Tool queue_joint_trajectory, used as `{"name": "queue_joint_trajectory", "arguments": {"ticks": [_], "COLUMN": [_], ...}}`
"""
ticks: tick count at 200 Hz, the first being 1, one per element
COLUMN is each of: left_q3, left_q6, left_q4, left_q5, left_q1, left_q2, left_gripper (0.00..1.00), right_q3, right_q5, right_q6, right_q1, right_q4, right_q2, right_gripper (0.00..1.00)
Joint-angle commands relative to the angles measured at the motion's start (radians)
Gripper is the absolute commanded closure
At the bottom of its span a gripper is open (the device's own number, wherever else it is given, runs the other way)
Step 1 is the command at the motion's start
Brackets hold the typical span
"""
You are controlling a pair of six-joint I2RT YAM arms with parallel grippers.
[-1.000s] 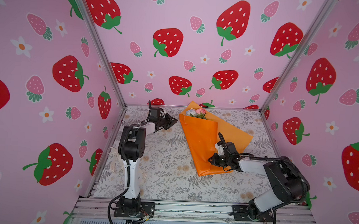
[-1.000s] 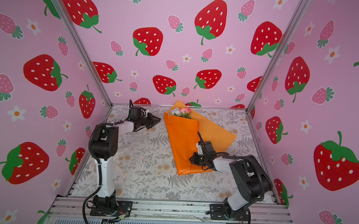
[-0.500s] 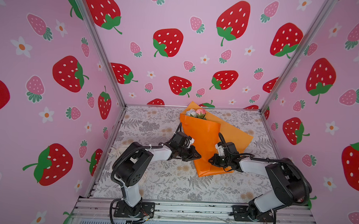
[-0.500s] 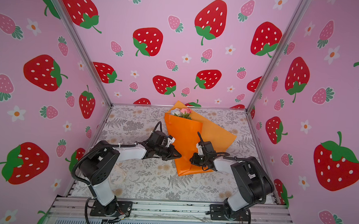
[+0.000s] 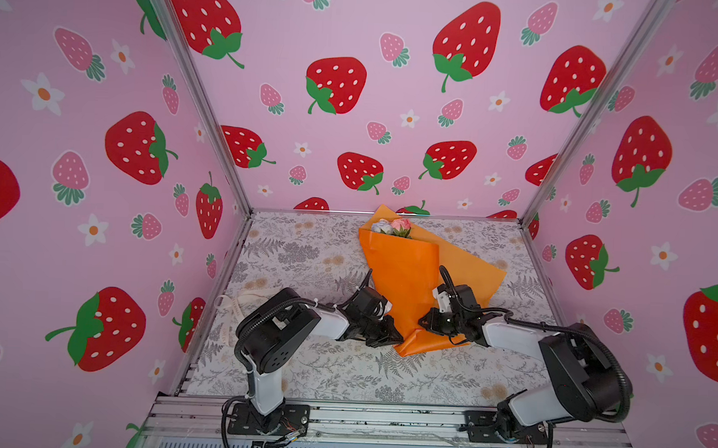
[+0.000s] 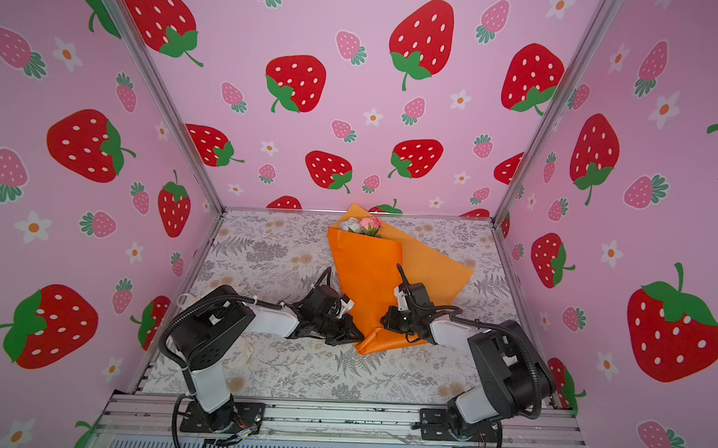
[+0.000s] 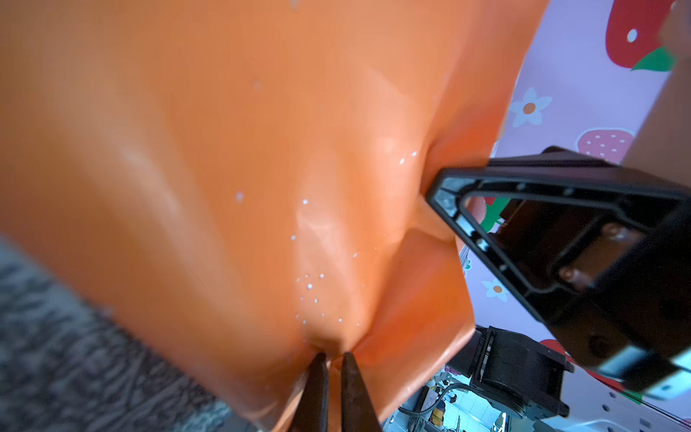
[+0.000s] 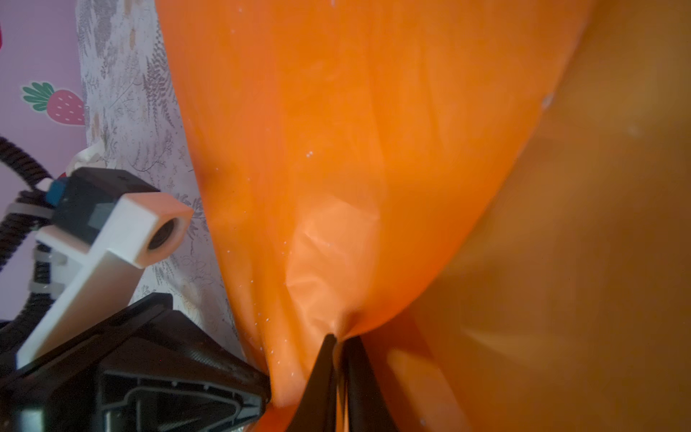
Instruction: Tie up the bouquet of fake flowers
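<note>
The bouquet of fake flowers (image 5: 405, 273) (image 6: 367, 271) lies on the table in both top views. White and pink blooms (image 5: 392, 226) (image 6: 361, 225) peek from the far end of its orange wrapping paper. My left gripper (image 5: 396, 339) (image 6: 356, 337) is at the near left edge of the wrap. In the left wrist view it (image 7: 334, 355) is shut on a fold of the orange paper. My right gripper (image 5: 421, 321) (image 6: 384, 319) faces it from the right side. It (image 8: 342, 338) is shut on a pinch of the same paper. The stems are hidden inside.
A cream ribbon (image 5: 241, 300) lies on the floral table cover by the left wall, behind the left arm. Pink strawberry walls close in three sides. A metal rail (image 5: 382, 421) runs along the front edge. One right finger (image 7: 447, 204) presses the wrap close to my left jaws.
My left arm swung from the far left corner to the bouquet's near end and shut on the paper. The wrap's near end has bunched narrower. The right gripper stayed on the wrap.
</note>
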Motion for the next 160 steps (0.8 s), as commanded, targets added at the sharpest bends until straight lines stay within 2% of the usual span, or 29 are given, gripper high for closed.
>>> {"name": "queue_joint_trajectory", "arguments": {"ticks": [1,21,45,67,80,100,116,126,142,160], "left_q3": [-0.006,-0.003,0.0,0.003,0.008,0.015,0.022,0.023,0.02,0.027], "left_q6": [-0.013,-0.002,0.002,0.006,0.01,0.009,0.008,0.01,0.009,0.011], "left_q4": [0.021,0.007,0.005,0.002,-0.001,-0.001,-0.001,-0.001,0.0,0.001], "left_q5": [-0.021,-0.023,-0.019,-0.016,-0.012,-0.01,-0.003,0.002,0.001,0.017], "left_q1": [-0.007,-0.007,-0.006,-0.008,-0.008,-0.009,-0.01,-0.012,-0.013,-0.013], "left_q2": [0.013,0.006,0.001,-0.01,-0.012,-0.013,-0.012,-0.014,-0.022,-0.021], "left_gripper": [0.87,0.87,0.87,0.86,0.86,0.86,0.86,0.85,0.85,0.84], "right_q3": [0.026,0.023,-0.024,-0.029,-0.005,-0.02,-0.008,-0.022,-0.04,-0.007], "right_q5": [0.028,0.056,0.001,-0.047,-0.001,0.03,0.075,0.1,0.073,0.056], "right_q6": [0.013,0.033,0.079,0.109,0.116,0.145,0.159,0.178,0.207,0.183], "right_q1": [-0.004,-0.003,0.02,0.083,0.13,0.171,0.192,0.215,0.229,0.231], "right_q4": [-0.083,-0.136,-0.099,-0.092,-0.13,-0.086,-0.109,-0.064,0.008,-0.028], "right_q2": [-0.106,-0.211,-0.314,-0.316,-0.306,-0.287,-0.281,-0.3,-0.276,-0.191], "right_gripper": [0.81,0.69,0.65,0.7,0.74,0.84,0.85,0.84,0.87,0.87]}}
